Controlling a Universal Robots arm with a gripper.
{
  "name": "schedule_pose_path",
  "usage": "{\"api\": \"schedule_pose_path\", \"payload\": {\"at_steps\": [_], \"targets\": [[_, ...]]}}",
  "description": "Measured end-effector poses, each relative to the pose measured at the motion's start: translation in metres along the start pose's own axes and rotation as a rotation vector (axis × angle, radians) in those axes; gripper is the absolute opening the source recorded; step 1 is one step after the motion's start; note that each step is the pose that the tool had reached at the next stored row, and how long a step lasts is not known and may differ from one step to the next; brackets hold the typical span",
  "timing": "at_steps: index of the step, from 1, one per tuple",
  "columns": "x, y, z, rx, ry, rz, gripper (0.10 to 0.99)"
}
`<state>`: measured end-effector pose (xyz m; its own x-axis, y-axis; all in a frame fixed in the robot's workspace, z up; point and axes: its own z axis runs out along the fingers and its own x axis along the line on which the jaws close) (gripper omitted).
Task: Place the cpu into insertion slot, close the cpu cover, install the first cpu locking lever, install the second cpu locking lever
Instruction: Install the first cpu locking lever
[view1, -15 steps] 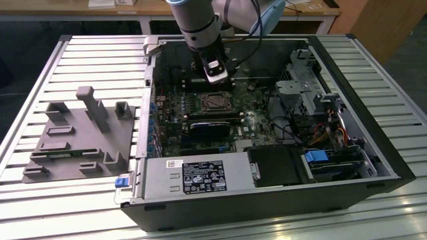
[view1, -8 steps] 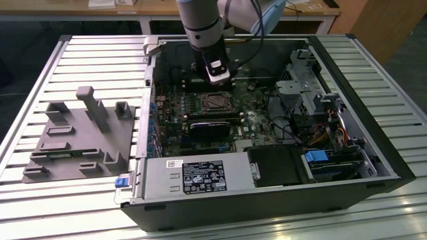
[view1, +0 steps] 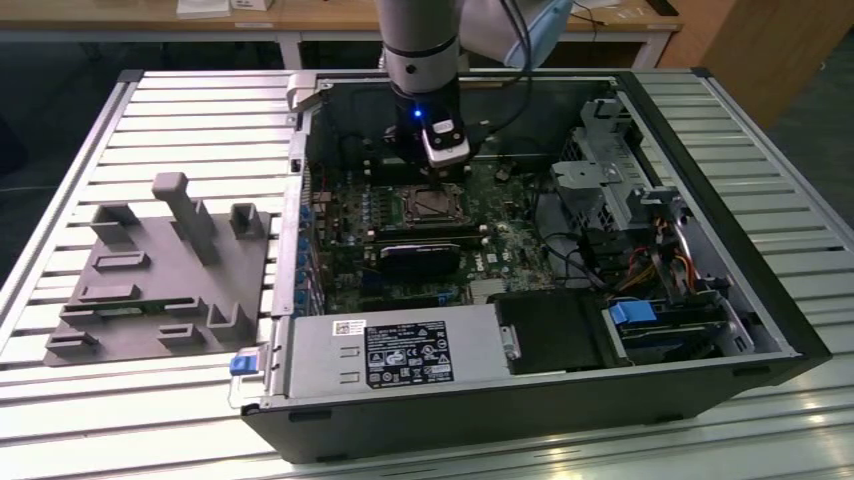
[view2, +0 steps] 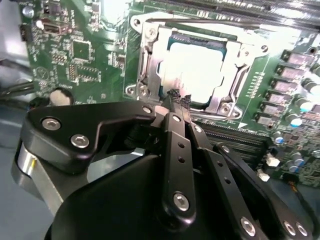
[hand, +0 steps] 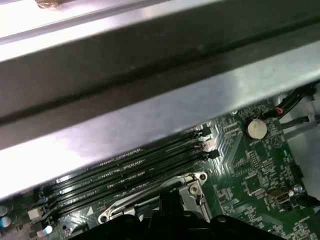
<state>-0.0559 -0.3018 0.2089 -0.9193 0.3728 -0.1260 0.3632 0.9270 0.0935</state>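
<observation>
Two fingers pressed together, end effector (view2: 179, 97) (holding nothing) at cpu cover (view2: 227, 82) edge, cpu (view2: 192, 67) seated.

A grey cylindrical arm (view1: 416, 40) is seen, ending in a black wrist with a blue light. The black gripper (view2: 179, 102) is built of linked bars fastened with silver screws.

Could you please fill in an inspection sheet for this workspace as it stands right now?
Surface: slatted metal table carrying an open computer case.
Job's things: cpu lies in the insertion slot, with the cpu cover down around it.
Clutter: grey fixture block beside the case.
Grippers: gripper shut, tips at the socket's edge.
Cables: bundle at the exterior view's right.
Surroundings: wooden bench behind.
</observation>
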Motion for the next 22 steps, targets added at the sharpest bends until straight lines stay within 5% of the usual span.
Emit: {"api": "schedule_pose_path", "payload": {"at_steps": [4, 13, 15, 18, 22], "targets": [[-0.0038, -0.0014, 0.0005, 0.009, 0.0176, 0.000, 0.102], [-0.0130, -0.0170, 0.0006, 0.013, 0.0275, 0.001, 0.102], [-0.0149, -0.0190, 0.0009, 0.018, 0.0391, 0.001, 0.102], [-0.0169, -0.0197, 0.0015, 0.032, 0.0718, 0.003, 0.102], [-0.0169, -0.0197, 0.0015, 0.036, 0.0767, 0.003, 0.102]]}}
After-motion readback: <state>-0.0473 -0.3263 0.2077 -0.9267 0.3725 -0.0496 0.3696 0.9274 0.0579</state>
